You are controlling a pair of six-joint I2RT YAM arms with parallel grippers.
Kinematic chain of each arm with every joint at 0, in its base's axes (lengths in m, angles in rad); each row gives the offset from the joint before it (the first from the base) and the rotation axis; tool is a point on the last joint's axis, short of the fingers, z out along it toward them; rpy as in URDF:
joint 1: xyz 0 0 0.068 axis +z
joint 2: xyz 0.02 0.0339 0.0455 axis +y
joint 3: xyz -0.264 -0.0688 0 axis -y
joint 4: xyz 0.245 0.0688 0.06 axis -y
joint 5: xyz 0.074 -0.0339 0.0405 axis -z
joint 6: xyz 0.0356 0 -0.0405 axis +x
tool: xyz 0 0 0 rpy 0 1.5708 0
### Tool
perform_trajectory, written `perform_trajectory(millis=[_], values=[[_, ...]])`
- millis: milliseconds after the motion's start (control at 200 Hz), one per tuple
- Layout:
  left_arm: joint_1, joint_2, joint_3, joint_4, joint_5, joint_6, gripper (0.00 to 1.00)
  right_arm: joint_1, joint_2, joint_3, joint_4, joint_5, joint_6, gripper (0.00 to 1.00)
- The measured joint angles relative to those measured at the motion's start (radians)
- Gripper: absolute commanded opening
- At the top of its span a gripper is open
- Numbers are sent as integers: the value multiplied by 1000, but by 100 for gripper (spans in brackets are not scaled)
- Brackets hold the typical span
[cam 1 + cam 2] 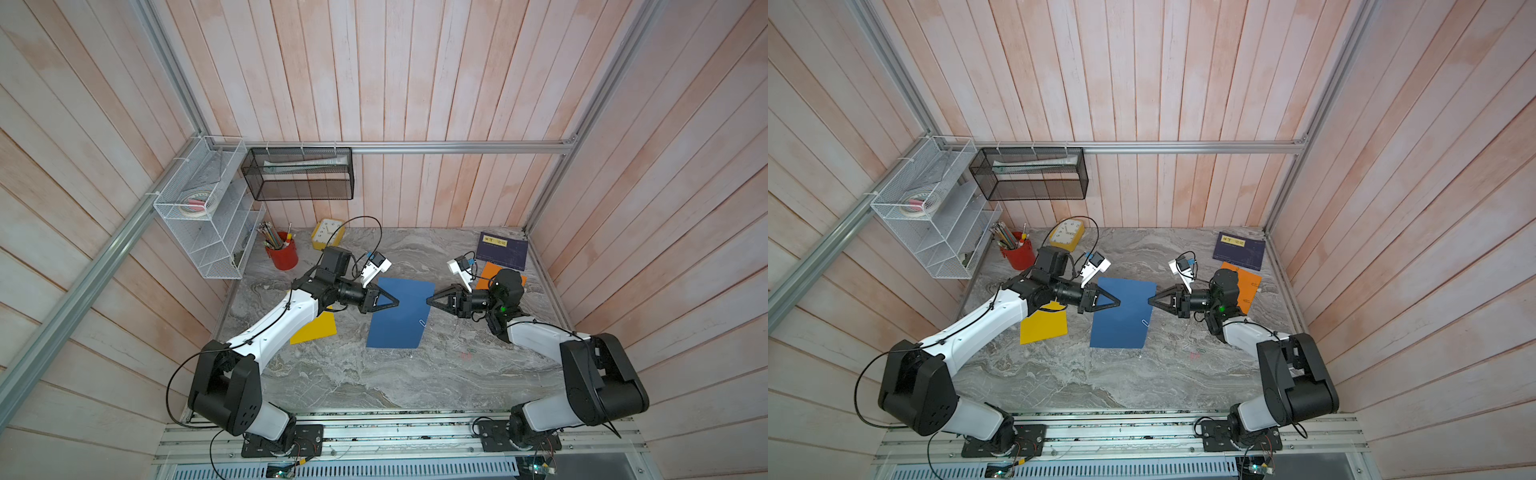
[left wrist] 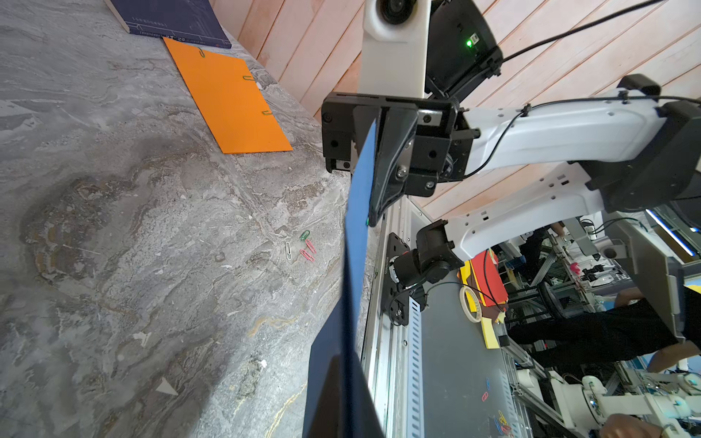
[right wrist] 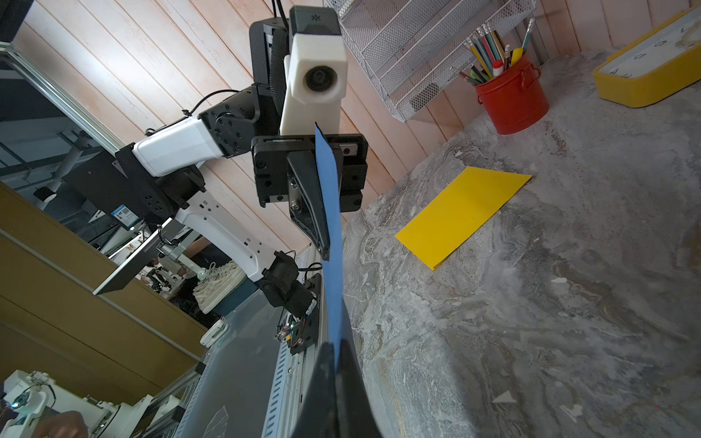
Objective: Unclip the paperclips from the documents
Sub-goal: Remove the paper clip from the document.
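Note:
The blue document (image 1: pixel 401 316) (image 1: pixel 1123 316) hangs edge-on between both arms, seen in the left wrist view (image 2: pixel 360 212) and the right wrist view (image 3: pixel 330 227). My left gripper (image 1: pixel 398 302) (image 2: pixel 343 356) is shut on its left edge. My right gripper (image 1: pixel 428 301) (image 3: pixel 335 347) is closing on its right edge, where a green speck (image 2: pixel 367 221) shows at the tips. A silver paperclip (image 1: pixel 422 323) sits on the sheet's right edge nearer the front. The orange document (image 2: pixel 231 102) carries three green clips (image 2: pixel 248 78). The yellow document (image 3: pixel 462 212) lies flat at the left.
Several loose paperclips (image 2: pixel 303 246) lie on the marble table right of the blue sheet. A navy booklet (image 1: pixel 502 249) is at the back right. A red pencil cup (image 1: pixel 282 253), a yellow clock (image 1: pixel 327 233) and a white wire rack (image 1: pixel 208 208) stand at the back left.

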Motion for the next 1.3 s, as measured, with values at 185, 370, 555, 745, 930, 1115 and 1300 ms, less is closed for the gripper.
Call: perform_trajectory(millis=[185, 370, 555, 745, 930, 1115, 1300], values=[[0, 0, 0, -12, 0, 8, 0, -2, -2, 0, -12, 0, 0, 12], [1, 0, 0, -21, -1, 13, 0, -2, -1, 0, -10, 0, 2, 6], [1, -1, 0, -22, -7, 18, 0, -2, -1, 0, -10, 0, 6, 2], [1, -2, 0, -22, -16, 18, 0, -2, -1, 0, -11, 0, 5, 2], [1, -6, -4, -22, -19, 18, 0, -2, -1, 0, -23, 0, -2, 2], [1, -9, -5, -22, -18, 18, 0, -2, -1, 1, -45, 4, -23, 2], [1, -9, -5, -23, -18, 19, 0, -2, -2, 3, -63, 5, -42, 2]])
